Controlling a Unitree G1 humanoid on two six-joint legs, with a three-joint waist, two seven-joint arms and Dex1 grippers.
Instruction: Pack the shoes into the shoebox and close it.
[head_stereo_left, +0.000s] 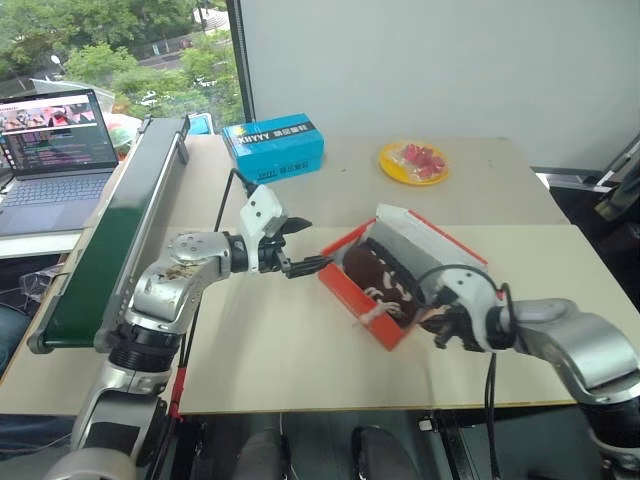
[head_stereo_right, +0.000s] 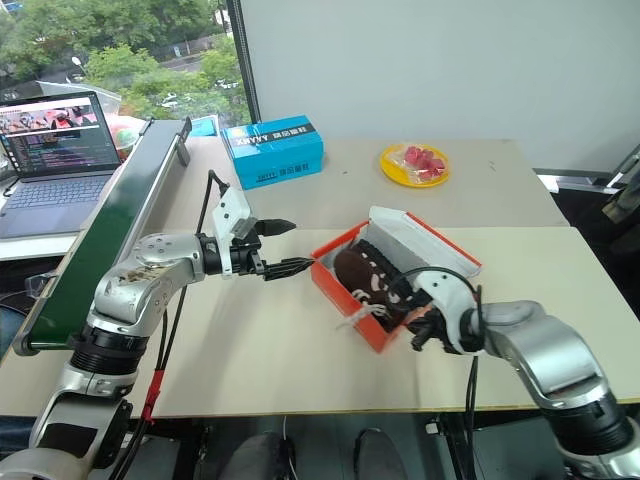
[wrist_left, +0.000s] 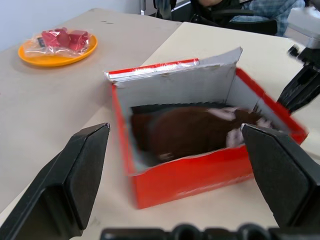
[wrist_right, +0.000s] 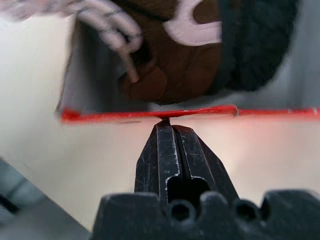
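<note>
We are standing over a pale table that is carrying everything in reach, with a long green panel lying along its left edge and an open laptop sitting beyond that. At the far side of the table a blue carton is resting, and to its right a yellow plate is holding red wrapped pieces. Nearer to us, in the middle of the table, the red shoebox is sitting at an angle with its lid standing up on the far right side, white inside face showing. The dark brown shoes are lying inside the shoebox, their cream laces showing toward the near end, one lace trailing over the near wall. We are holding our left gripper just beside the shoebox's left corner, its two black fingers spread wide apart and gripping nothing, with the shoebox framed between them in the left wrist view. We are keeping our right gripper at the near right end of the shoebox, fingers pressed fully together and empty, the tips meeting the thin red rim of the box wall, with a shoe just beyond that rim.
</note>
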